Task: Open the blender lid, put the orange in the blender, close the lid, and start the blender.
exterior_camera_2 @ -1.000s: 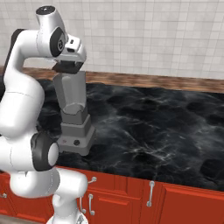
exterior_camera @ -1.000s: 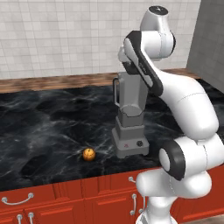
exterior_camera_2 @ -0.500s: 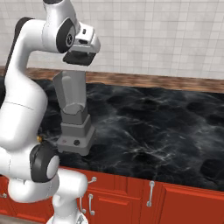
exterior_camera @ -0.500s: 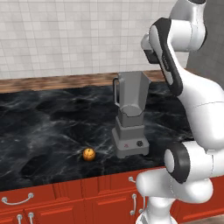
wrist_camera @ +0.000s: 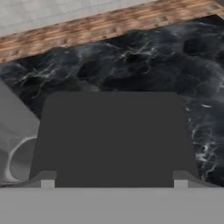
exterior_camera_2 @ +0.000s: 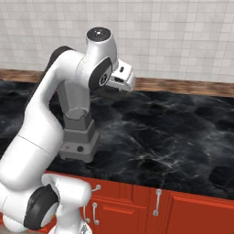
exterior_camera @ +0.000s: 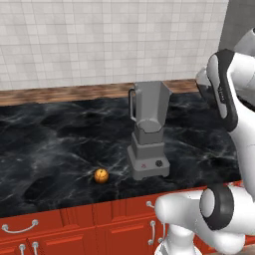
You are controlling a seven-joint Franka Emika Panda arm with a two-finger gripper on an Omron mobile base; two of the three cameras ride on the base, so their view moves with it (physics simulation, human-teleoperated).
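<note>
The grey blender (exterior_camera: 148, 135) stands on the black counter with its jar top uncovered; its base shows a black knob and a red mark. The orange (exterior_camera: 101, 175) lies on the counter left of the base, near the front edge. My gripper (wrist_camera: 114, 179) is shut on the dark square blender lid (wrist_camera: 113, 135), held above the counter to the right of the jar. The jar's open mouth (wrist_camera: 13, 151) shows at the left of the hand view. From the right base view, the gripper (exterior_camera_2: 114, 93) hangs beside the blender (exterior_camera_2: 77, 137), which my arm partly hides.
The black marble counter (exterior_camera: 50, 139) runs wide to both sides, with open surface (exterior_camera_2: 173, 132) right of the blender. A wooden strip (exterior_camera: 60, 93) and tiled wall close the back. Red cabinet fronts (exterior_camera_2: 137, 205) with handles sit below the front edge.
My arm has swung to the right and away from the jar, carrying the lid with it. The jar top, covered by my hand a second ago, now stands open.
</note>
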